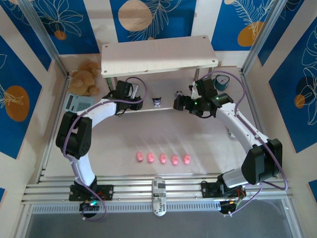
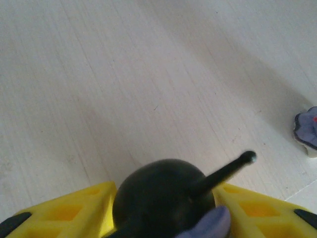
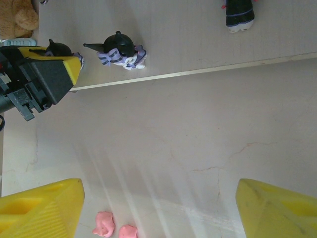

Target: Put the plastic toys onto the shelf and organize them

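On the shelf point(image 1: 158, 54) are three figurines point(image 1: 157, 101), five pigs point(image 1: 163, 158) lie nearer; right claw point(image 3: 159, 203) spread, left claw point(image 2: 163, 203) unclear.

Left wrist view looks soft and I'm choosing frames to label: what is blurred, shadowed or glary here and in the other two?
Left wrist: the close dark figurine is out of focus, and a broad diagonal shadow crosses the shelf board. Right wrist: sharp, with pale light streaks on the table near the pink pigs. Top external: even light, no strong glare.
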`<state>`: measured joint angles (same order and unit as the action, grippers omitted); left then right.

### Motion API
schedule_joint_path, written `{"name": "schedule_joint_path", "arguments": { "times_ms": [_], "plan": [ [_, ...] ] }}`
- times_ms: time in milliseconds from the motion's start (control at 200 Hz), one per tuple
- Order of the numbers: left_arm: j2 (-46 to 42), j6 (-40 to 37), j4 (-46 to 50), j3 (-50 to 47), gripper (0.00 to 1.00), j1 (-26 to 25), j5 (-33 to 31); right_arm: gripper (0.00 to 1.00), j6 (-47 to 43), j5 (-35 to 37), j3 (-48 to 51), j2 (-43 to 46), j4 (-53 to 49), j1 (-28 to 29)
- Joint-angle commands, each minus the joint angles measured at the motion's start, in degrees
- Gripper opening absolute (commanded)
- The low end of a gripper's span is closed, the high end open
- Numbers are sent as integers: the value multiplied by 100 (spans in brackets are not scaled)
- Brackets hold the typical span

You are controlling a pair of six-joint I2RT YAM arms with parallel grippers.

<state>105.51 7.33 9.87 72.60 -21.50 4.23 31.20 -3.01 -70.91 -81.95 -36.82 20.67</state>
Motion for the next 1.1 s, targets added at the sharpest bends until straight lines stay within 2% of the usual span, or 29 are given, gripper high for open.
{"name": "schedule_joint_path", "arguments": {
  "times_ms": [0, 1096],
  "plan": [
    [13, -48, 59, 114, 51, 84, -78, 81, 31, 6, -163, -5, -26, 44],
    [-545, 54, -301, -188, 57, 132, 24, 81, 31, 93, -253, -39, -50, 107]
  ]
}}
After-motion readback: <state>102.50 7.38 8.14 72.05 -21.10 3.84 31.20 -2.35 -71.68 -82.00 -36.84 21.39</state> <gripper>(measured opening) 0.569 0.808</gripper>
